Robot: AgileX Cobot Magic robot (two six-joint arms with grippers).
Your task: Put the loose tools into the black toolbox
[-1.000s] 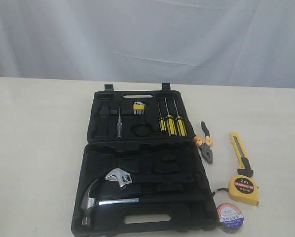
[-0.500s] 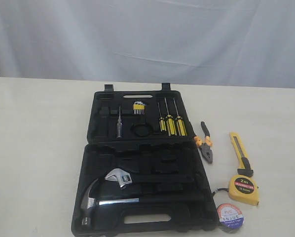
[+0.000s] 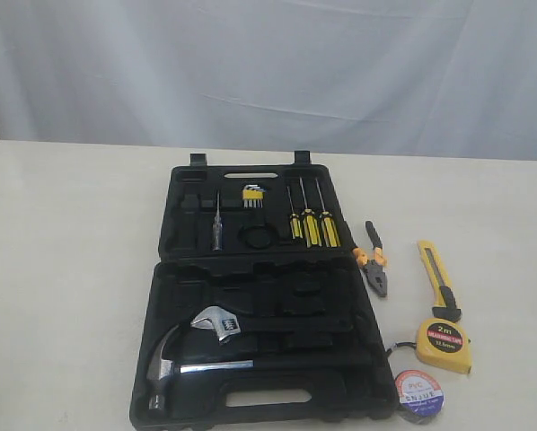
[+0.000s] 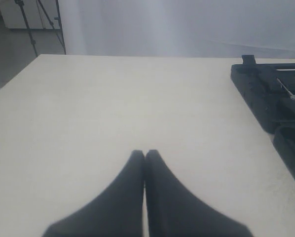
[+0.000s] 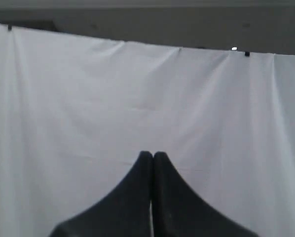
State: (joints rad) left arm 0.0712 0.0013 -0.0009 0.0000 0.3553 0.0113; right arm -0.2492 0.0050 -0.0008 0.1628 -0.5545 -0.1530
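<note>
The black toolbox (image 3: 174,305) lies open in the middle of the table; its edge (image 4: 258,94) also shows in the left wrist view. To its right on the table lie the orange-handled pliers (image 3: 374,260), the yellow-black utility knife (image 3: 437,278), the yellow tape measure (image 3: 444,345) and the black tape roll (image 3: 418,393). Neither arm appears in the exterior view. My left gripper (image 4: 145,154) is shut and empty over bare table, left of the box. Facing the white curtain, my right gripper (image 5: 153,155) is shut with nothing in it.
Inside the box sit a claw hammer (image 3: 174,364), an adjustable wrench (image 3: 219,321), three yellow-black screwdrivers (image 3: 311,224), a hex key set (image 3: 252,194) and a small tester screwdriver (image 3: 216,224). A white curtain (image 3: 268,72) hangs behind the table. A tripod (image 4: 34,24) stands beyond the table's far corner.
</note>
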